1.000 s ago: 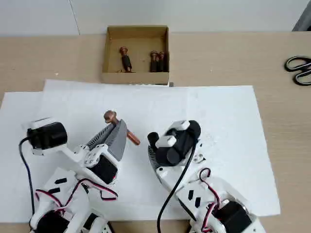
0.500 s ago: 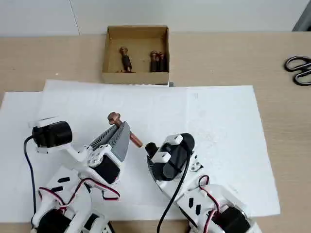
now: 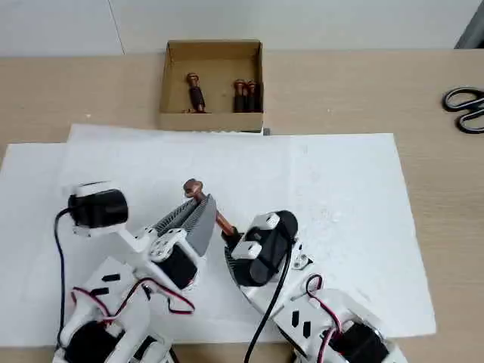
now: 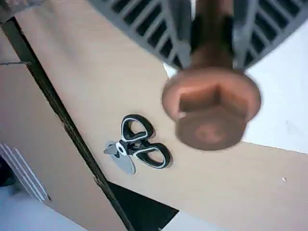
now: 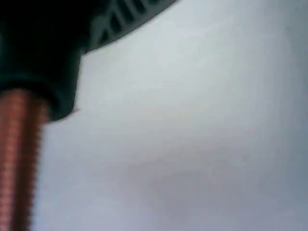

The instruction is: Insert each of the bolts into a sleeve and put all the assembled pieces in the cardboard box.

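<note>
My left gripper (image 3: 203,204) is shut on a copper bolt (image 3: 195,188), its hex head (image 4: 211,108) sticking out past the grey fingers (image 4: 144,24). The bolt's threaded shaft (image 5: 19,159) slants toward my right gripper (image 3: 236,240) and its tip meets the mouth of the black sleeve (image 5: 38,53) that this gripper is shut on, low over the white paper (image 3: 340,189). The cardboard box (image 3: 172,83) stands at the back of the table with one assembled piece (image 3: 196,93) on its left side and two more (image 3: 247,95) side by side on its right.
Black-handled scissors (image 3: 465,108) lie at the table's far right edge, also seen past the bolt head as scissors (image 4: 139,149). Bare wooden table (image 3: 340,91) surrounds the paper. Both arms' bodies and cables crowd the front edge.
My left gripper has carried the bolt to the right and nearer the front. My right gripper has shifted left and closer with the sleeve, so the bolt tip now meets the sleeve.
</note>
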### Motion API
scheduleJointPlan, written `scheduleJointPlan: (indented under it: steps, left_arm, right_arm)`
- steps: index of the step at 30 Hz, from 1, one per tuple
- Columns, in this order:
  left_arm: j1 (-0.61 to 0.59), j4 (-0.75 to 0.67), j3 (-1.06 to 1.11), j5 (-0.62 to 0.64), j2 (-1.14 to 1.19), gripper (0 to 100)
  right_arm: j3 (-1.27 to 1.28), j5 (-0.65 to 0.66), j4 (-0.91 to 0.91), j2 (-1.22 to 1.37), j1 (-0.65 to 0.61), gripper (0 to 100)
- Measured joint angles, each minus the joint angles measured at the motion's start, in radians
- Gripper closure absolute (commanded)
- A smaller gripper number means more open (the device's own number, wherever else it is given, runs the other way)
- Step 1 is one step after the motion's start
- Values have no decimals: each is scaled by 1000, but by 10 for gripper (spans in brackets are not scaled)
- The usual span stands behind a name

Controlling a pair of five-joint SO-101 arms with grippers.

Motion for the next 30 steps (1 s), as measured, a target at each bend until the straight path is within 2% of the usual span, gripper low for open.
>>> scheduleJointPlan:
  steps: [8, 16, 23, 30]
  left_arm:
    - [2, -21, 5, -49, 0, 995]
    - [8, 26, 2, -74, 0, 995]
    - [97, 129, -8, -83, -6, 995]
    - [180, 235, -9, -153, -2, 995]
  right_arm:
    - [0, 0, 0, 0, -11, 995]
    - [0, 0, 0, 0, -11, 995]
    - [0, 0, 0, 0, -11, 995]
    - [0, 2, 0, 0, -14, 995]
